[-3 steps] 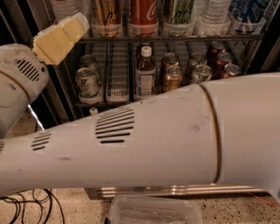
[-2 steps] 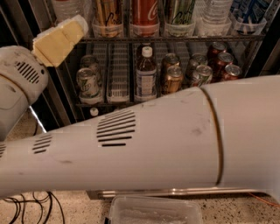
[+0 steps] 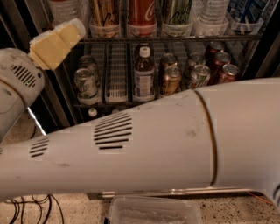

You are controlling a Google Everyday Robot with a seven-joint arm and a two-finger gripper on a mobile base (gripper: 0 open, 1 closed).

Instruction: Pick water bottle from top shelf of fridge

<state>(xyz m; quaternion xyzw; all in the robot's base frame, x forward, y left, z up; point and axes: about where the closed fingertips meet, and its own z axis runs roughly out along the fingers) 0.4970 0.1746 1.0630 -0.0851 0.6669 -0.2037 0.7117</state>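
Observation:
The fridge (image 3: 265,57) stands open in front of me with its wire racks in view. The top shelf (image 3: 175,39) runs along the top edge and holds tall slim cans (image 3: 142,15) and clear ribbed bottles. Only the lower parts of the bottles show. One water bottle (image 3: 213,15) stands at the right, and another clear bottle (image 3: 65,9) stands at the far left. Caps and labels are cut off. My gripper (image 3: 59,41), with yellowish pads, is at the upper left, just below and in front of the left clear bottle.
My thick white arm (image 3: 153,144) crosses the whole lower view and hides the lower racks. The middle rack holds a brownish white-capped bottle (image 3: 143,72) and short cans (image 3: 199,74). A clear plastic tub (image 3: 153,212) and cables (image 3: 26,210) lie on the floor.

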